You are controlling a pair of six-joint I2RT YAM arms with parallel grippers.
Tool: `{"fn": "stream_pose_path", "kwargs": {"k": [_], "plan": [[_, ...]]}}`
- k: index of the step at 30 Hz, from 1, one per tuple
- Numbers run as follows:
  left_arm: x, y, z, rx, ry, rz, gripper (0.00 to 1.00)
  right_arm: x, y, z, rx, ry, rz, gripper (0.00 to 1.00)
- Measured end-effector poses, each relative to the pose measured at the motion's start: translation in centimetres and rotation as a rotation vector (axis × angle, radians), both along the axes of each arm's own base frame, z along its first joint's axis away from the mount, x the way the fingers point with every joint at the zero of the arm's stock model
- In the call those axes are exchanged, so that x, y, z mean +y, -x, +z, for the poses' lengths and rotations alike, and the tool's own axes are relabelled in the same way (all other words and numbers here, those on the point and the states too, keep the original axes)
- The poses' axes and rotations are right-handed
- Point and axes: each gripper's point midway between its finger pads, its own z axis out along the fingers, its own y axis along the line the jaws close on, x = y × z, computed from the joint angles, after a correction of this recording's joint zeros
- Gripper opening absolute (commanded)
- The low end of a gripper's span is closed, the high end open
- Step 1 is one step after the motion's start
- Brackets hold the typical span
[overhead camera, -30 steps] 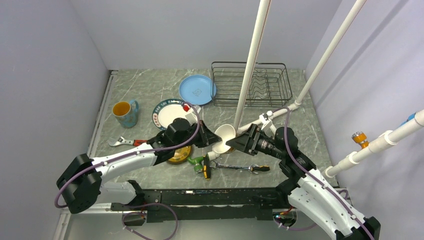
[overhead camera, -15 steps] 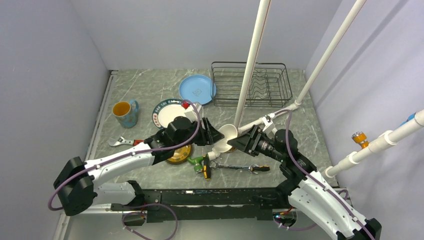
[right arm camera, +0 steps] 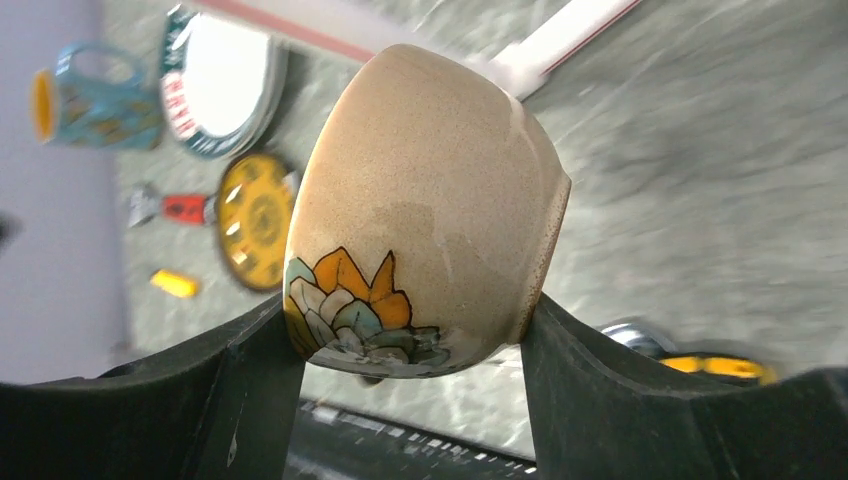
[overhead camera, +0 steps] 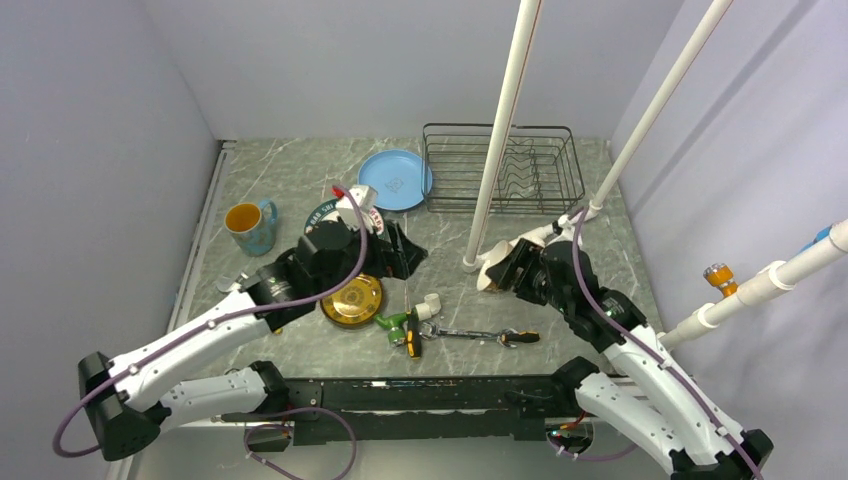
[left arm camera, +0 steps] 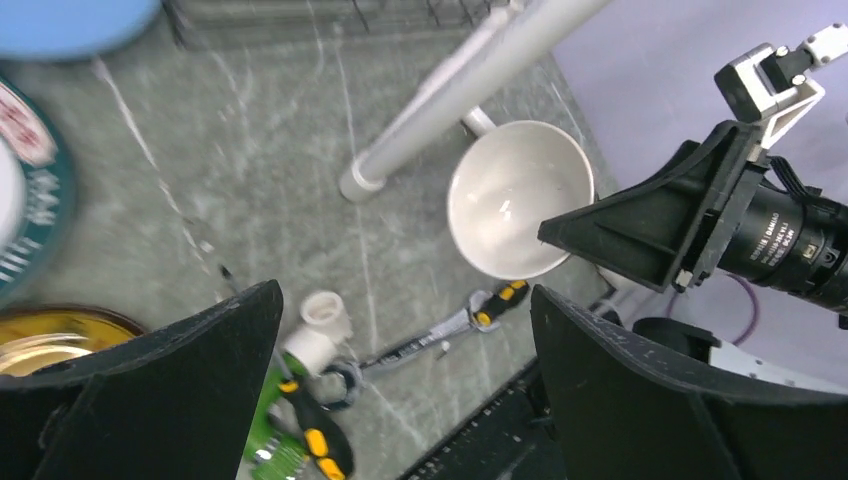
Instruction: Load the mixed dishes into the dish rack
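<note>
No text fully readable. White plate with dark green rim (left arm camera: 22,185), left of the left pincer (left arm camera: 402,295): red lettering on rim, blurred. Round black body of the right pincer: small white print, too small to read.

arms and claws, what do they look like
The left arm and right arm have white shells, black joints and black bases, each trailed by a purple cable. The left claw and right claw have two broad, matte black, wedge-shaped fingers. A black cylindrical gripper body with white lettering sits behind the right claw.
</note>
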Motion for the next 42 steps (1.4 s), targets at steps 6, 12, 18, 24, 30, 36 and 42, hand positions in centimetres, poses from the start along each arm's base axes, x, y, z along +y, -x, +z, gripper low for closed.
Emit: {"fn": "stream_pose_path", "kwargs": {"k": [6,12,18,24,30,36,42], "plan": [[3.3,-1.5,8.3,-0.253,-0.108,0.042,0.99,-4.9,-3.5,1.3,-0.045,0.259,-0.152,0.0],[7.0,-3.5,16.8,-0.502,-0.182,0.136,0.99,-10.8,-7.6,3.0,-0.043,0.349,-0.312,0.0],[10.0,-6.2,18.4,-0.576,-0.258,0.234,0.99,-12.4,-13.8,5.9,-0.104,0.381,-0.303,0.0],[11.0,-7.6,12.6,-0.546,-0.379,0.247,0.99,-10.4,-20.7,7.7,-0.223,0.406,-0.155,0.0],[12.3,-8.3,8.5,-0.499,-0.468,0.277,0.99,-7.8,-27.7,8.5,-0.352,0.432,0.012,0.0],[12.9,-8.8,9.4,-0.53,-0.465,0.33,0.99,-5.3,-33.1,6.6,-0.445,0.473,0.21,0.0],[14.0,-9.4,9.7,-0.546,-0.491,0.377,0.99,-3.0,-36.5,2.3,-0.492,0.52,0.424,0.0]]}}
